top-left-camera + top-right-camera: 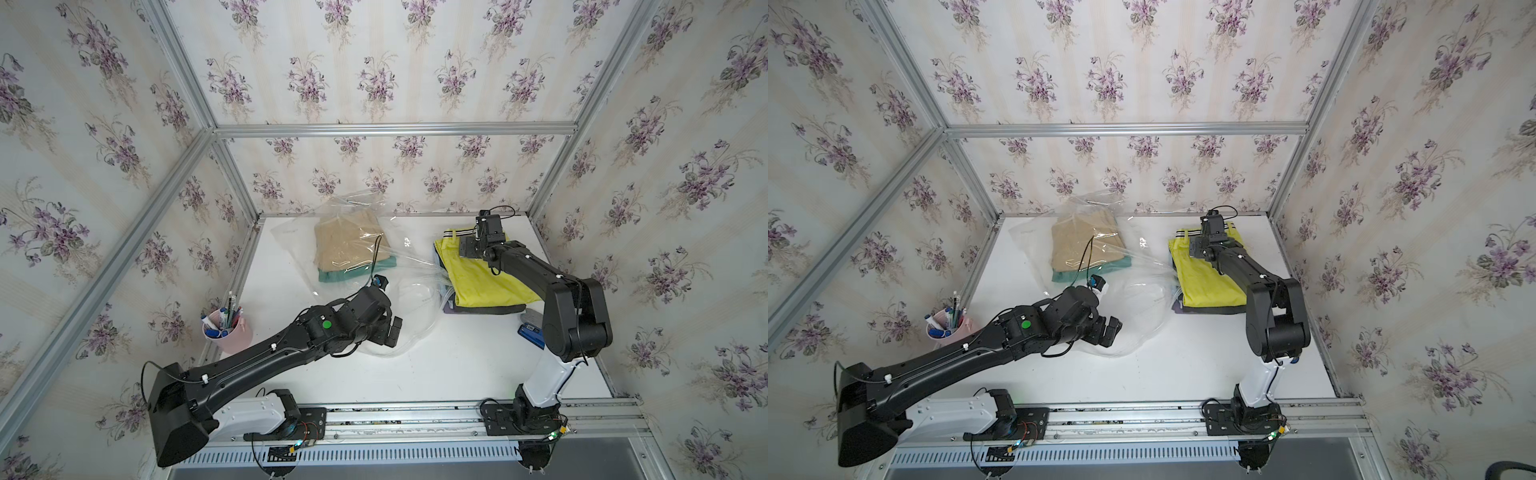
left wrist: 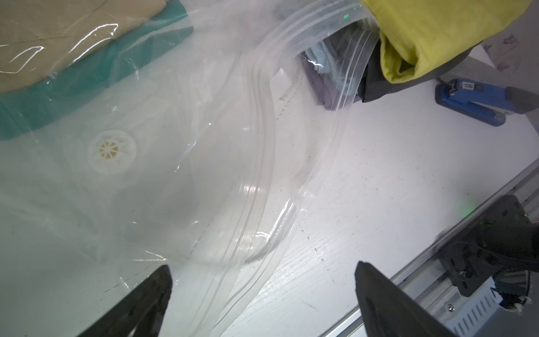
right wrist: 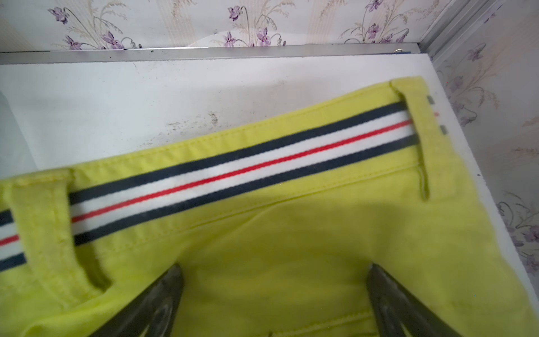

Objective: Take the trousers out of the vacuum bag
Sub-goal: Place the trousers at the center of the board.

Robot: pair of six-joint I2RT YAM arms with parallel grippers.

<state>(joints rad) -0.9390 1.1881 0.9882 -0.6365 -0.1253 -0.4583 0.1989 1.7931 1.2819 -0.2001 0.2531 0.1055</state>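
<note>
Right pincer [image 3: 274, 268] spread wide, empty, yellow-green trousers [image 3: 291, 233] just beneath. Left pincer [image 2: 262, 267] wide open, empty, vacuum bag [image 2: 175, 204] mouth below; tan trousers [image 2: 58, 29], teal trousers [image 2: 87, 84] inside bag, beyond it.

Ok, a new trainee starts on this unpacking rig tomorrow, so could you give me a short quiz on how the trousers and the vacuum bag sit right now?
1. True or false: the tan trousers lie outside the vacuum bag.
2. Which trousers top the stack beside the bag? A) red B) yellow-green trousers C) white
3. How many trousers show inside the bag, and in which colours?

Key
1. False: they lie inside it.
2. B.
3. Two: the tan ones, lying on the teal green trousers.
</note>
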